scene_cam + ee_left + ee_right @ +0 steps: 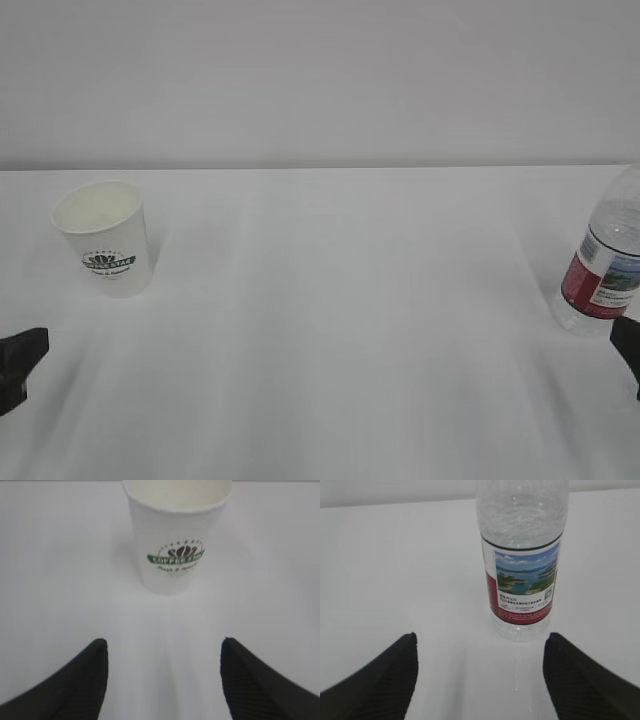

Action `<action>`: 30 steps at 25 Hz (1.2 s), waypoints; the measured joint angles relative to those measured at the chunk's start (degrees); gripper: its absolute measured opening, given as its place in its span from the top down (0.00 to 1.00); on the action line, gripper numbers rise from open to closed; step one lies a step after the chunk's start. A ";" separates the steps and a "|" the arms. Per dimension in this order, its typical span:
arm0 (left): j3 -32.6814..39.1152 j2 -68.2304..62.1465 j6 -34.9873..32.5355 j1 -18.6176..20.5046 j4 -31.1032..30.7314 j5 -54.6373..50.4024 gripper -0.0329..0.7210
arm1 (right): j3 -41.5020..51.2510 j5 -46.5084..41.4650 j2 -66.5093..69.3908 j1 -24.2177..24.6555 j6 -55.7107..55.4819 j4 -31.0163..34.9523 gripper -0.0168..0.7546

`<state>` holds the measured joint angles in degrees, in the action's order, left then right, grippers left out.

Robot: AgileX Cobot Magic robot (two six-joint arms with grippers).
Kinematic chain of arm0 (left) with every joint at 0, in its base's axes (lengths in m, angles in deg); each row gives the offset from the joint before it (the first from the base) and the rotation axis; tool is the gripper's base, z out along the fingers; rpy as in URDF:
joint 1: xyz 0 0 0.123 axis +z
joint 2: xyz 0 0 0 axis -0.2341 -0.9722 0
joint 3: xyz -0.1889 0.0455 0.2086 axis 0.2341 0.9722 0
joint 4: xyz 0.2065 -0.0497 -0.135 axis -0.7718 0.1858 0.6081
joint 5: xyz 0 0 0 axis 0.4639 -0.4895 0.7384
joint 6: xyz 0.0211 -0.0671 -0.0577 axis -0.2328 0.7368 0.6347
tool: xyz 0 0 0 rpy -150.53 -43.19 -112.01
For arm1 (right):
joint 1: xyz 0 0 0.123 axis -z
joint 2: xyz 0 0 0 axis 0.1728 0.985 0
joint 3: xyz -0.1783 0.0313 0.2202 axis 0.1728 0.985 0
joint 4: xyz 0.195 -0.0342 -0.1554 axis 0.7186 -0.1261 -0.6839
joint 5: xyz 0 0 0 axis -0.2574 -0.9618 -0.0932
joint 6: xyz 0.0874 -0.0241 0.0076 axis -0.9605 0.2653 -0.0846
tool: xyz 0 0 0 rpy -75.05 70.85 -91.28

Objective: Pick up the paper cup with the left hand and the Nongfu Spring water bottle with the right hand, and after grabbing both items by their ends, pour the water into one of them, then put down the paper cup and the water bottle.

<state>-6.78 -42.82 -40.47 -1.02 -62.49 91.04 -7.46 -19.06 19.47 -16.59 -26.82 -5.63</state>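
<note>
Both sets of jaws stand spread apart with nothing between them, each pointed at its own target. From the left wrist view, the left hand (pixel 162 680) has its two dark fingertips (pixel 85 680) splayed wide over bare counter (pixel 60 580), and the paper cup (pixel 176 540) stands upright straight ahead of the gap, near but not yet between the fingers. Its green logo faces the jaws and its open mouth is up, so it appears ready to take water once lifted.

From the right wrist view, the right hand (pixel 480 680) is likewise released, and the Nongfu Spring water bottle (pixel 522 560) stands upright just ahead of the opening, slightly toward the right finger. Its label faces the jaws; its neck and cap are cut off at the top of the frame.

In the exterior view the cup (pixel 103 238) and bottle (pixel 605 265) sit well apart at opposite sides, each in front of its own arm, which likely spares the arms from crossing. Only the tips of the left hand (pixel 20 365) and right hand (pixel 628 350) show at the edges. Neither item is grasped yet; the approach seems to be the step in hand.
</note>
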 joint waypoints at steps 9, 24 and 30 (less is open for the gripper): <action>3.20 -10.98 1.09 0.00 -1.61 18.62 0.28 | 0.21 8.71 8.35 0.00 -0.20 -4.23 0.22; 3.10 -12.69 1.13 0.00 -2.12 19.88 0.29 | 0.21 23.59 15.93 0.00 7.23 3.74 0.22; 3.10 -12.69 1.13 0.00 -1.84 20.01 0.29 | 0.21 24.79 18.08 0.00 7.44 4.32 0.22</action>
<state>-3.68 -55.51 -39.35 -1.02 -64.33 111.05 -7.25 5.73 37.55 -16.59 -19.37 -1.31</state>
